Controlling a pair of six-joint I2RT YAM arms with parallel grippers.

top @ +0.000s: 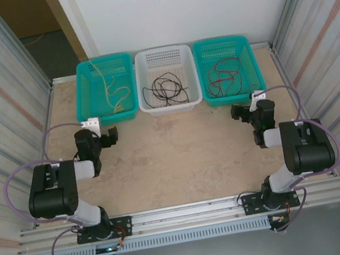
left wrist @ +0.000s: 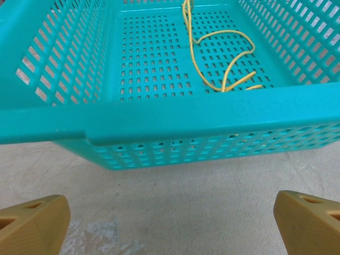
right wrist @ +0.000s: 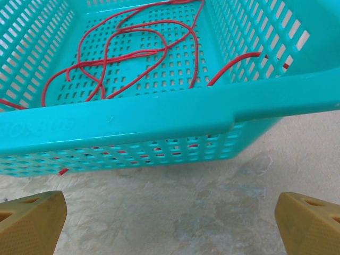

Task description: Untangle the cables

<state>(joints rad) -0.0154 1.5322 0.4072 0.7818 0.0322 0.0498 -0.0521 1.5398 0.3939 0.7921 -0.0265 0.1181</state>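
The left gripper [left wrist: 170, 226] and right gripper [right wrist: 170, 226] are hovering over the table [top: 175, 159], fingers spread wide and holding nothing. The black cable [top: 165, 88] is lying coiled in the white basket [top: 172, 106]. Beside it, the yellow cable [left wrist: 223, 32] is lying in the left teal basket [left wrist: 159, 114] and the red cable [right wrist: 139, 52] in the right teal basket [right wrist: 133, 114].

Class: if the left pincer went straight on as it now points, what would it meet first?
Probably the near wall of the teal basket, just ahead of the left pincer; the yellow cable lies inside.
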